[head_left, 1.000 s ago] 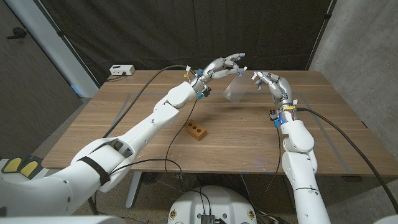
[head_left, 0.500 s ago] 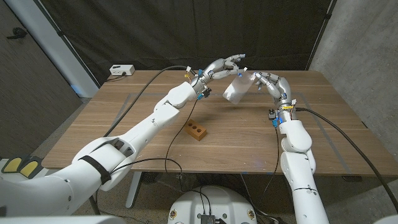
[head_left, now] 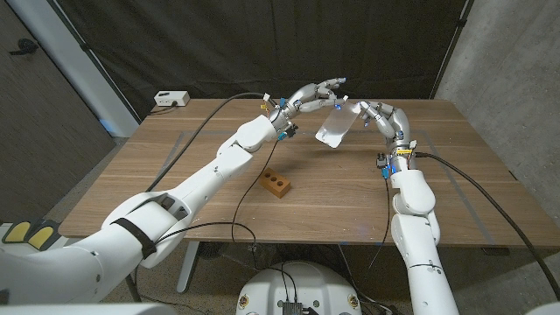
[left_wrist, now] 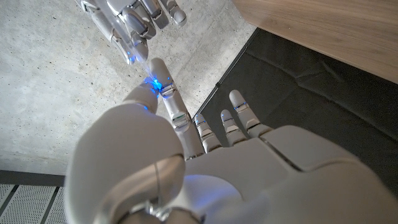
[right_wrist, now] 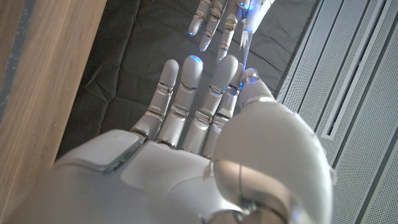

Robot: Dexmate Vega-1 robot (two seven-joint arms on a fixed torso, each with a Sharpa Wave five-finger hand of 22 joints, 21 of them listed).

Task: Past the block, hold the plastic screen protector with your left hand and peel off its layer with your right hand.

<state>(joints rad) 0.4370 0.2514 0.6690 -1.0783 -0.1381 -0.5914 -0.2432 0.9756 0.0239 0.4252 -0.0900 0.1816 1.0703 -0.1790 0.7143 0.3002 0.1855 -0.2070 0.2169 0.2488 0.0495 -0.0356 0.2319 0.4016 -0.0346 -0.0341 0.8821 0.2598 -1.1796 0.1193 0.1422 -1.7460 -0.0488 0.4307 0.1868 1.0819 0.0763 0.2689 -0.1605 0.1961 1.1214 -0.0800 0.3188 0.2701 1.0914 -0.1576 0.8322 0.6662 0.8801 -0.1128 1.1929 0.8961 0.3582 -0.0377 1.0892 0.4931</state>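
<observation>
The clear plastic screen protector [head_left: 333,129] hangs in the air over the table's far middle, beyond the small wooden block [head_left: 275,184] with holes. My left hand [head_left: 317,93] pinches the sheet's top edge from the left. From the other side, my right hand [head_left: 372,112] meets that edge with thumb and fingertip closed on the upper corner. In the left wrist view my left hand [left_wrist: 205,155] reaches up with its thumb tip against its index fingertip, short of my right hand [left_wrist: 127,22]. The right wrist view has my right hand [right_wrist: 199,124] facing the left hand [right_wrist: 214,18], with the sheet [right_wrist: 246,37] edge-on between them.
A white box [head_left: 171,99] with a cable sits at the table's back left corner. A black cable [head_left: 188,149] runs across the wooden table [head_left: 472,188] along my left arm. A dark curtain hangs behind, and a concrete wall stands at the right.
My right hand has closed a little at the sheet's upper corner. The sheet has swung and tilted toward it. My left hand has stayed in place.
</observation>
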